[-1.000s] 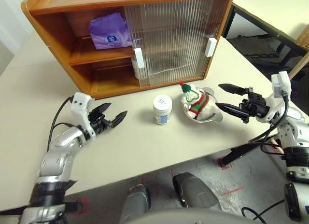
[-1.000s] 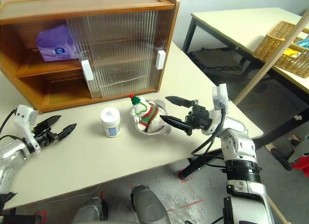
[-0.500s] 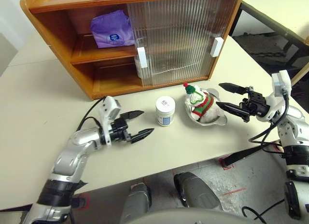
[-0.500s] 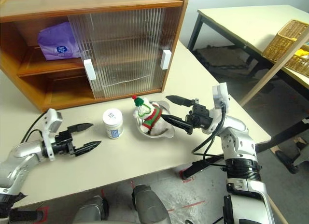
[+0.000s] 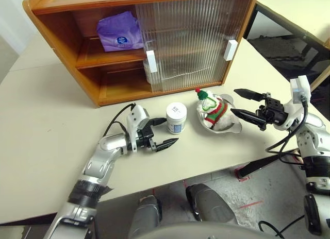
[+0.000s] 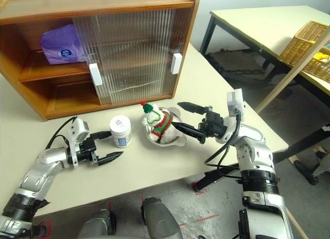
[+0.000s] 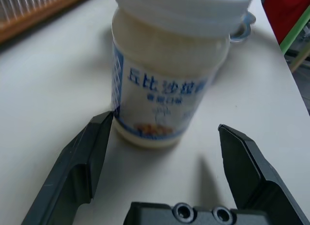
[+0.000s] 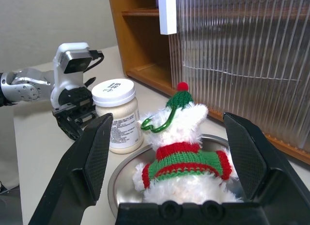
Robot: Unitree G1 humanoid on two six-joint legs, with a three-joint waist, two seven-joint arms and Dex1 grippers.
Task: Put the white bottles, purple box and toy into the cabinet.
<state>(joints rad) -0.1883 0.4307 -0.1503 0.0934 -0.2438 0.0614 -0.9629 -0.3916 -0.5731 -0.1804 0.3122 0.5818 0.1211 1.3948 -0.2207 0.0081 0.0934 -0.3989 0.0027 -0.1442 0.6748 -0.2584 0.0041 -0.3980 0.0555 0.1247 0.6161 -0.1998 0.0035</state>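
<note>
Cabinet [image 5: 154, 43] is standing at the desk's [image 5: 41, 125] far side, purple box [image 5: 119, 34] lying on its shelf. White bottle [image 5: 176, 118] is standing upright mid-desk, just right of the left pincer [image 5: 166, 133], jaws apart. Right pincer [image 5: 242, 106], jaws apart, is hovering beside the toy [image 5: 212, 108].

Table [image 5: 41, 120]: cabinet [image 5: 62, 38], bottle [image 5: 176, 118], bowl [image 5: 229, 126].

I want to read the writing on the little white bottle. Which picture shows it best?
The left wrist view: the white bottle is close up and its blue label lettering shows. The eye views give it small, from above, on the table. The right wrist view catches it beside the toy.
</note>
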